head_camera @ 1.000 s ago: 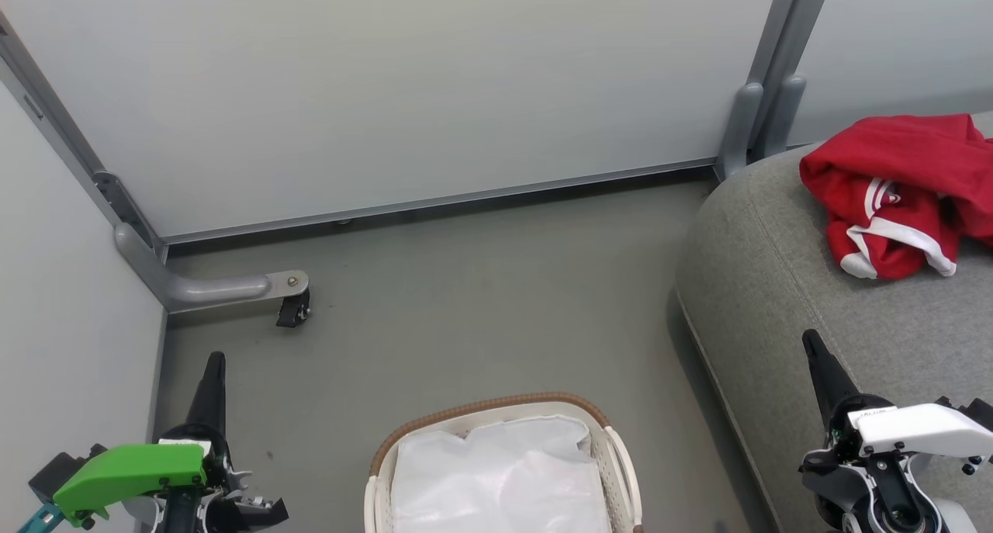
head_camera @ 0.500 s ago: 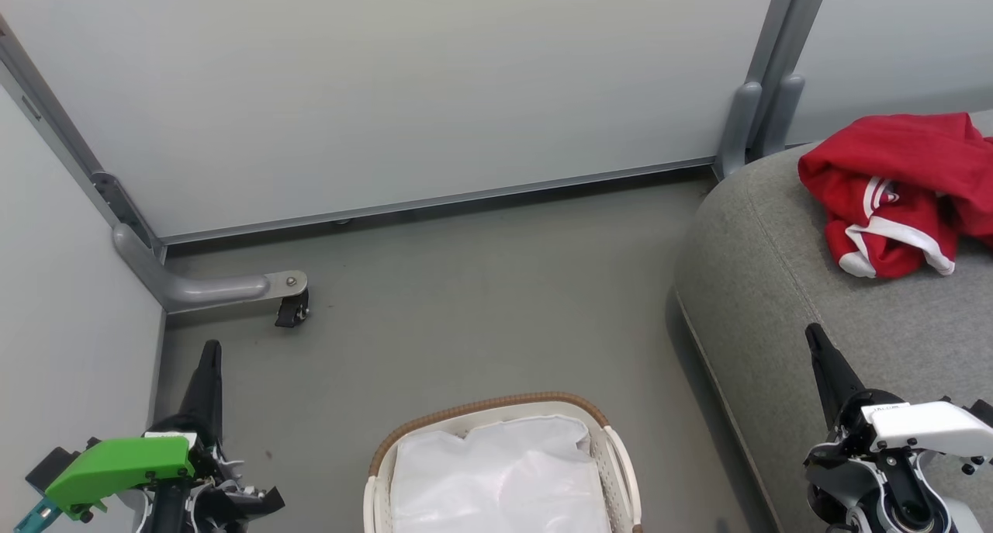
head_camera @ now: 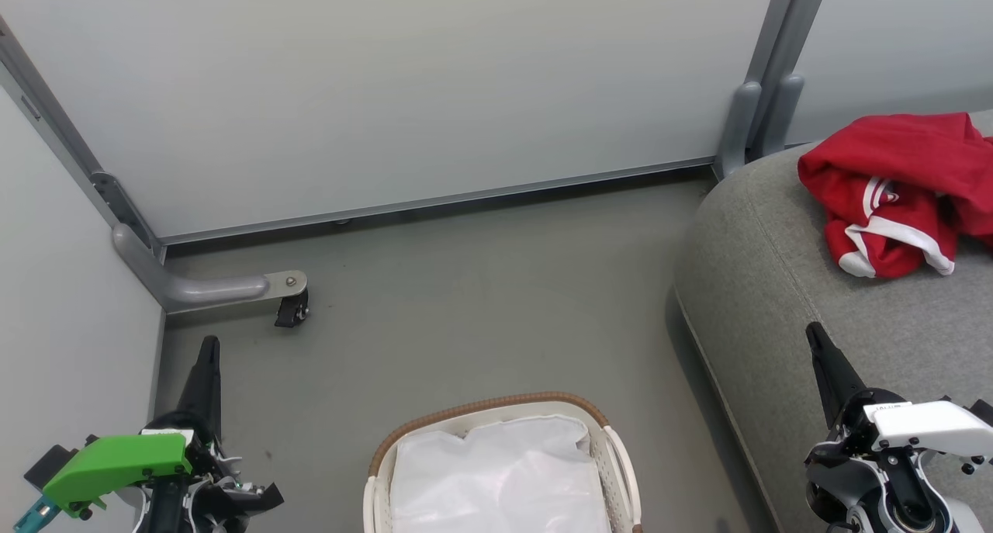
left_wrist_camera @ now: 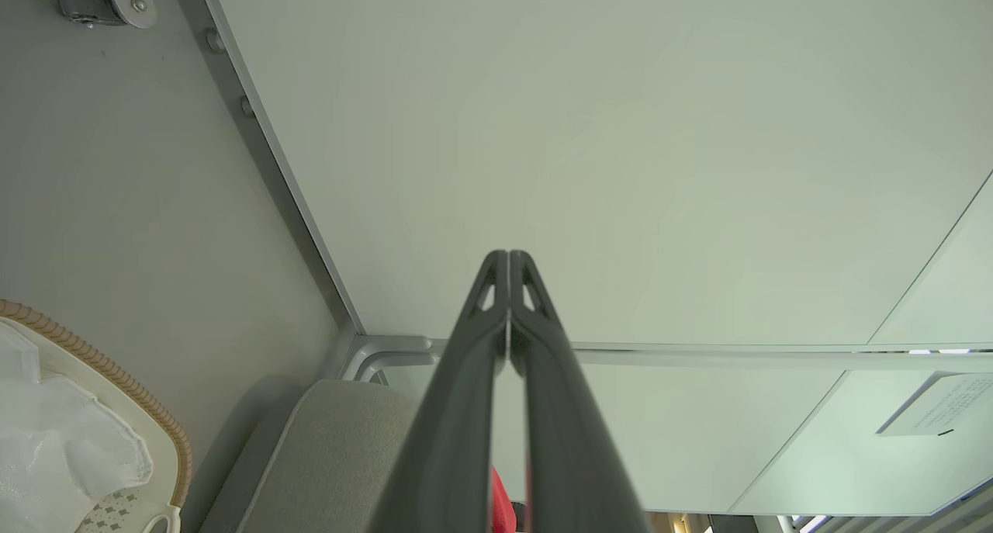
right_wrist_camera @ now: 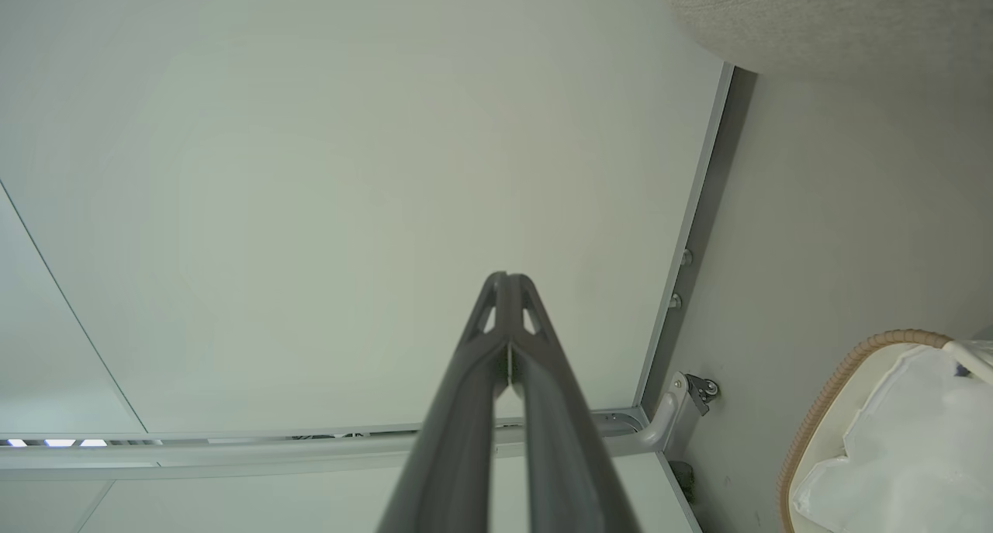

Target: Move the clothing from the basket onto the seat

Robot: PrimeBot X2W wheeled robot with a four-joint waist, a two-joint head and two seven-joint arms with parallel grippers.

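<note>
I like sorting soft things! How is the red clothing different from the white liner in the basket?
The clothing is red with white stripes; the liner is plain white. The clothing lies on the grey seat; the liner sits inside the basket. The clothing is bunched in a heap; the liner is spread out and lightly wrinkled. The clothing is soft cloth; the liner looks like shiny plastic.
</note>
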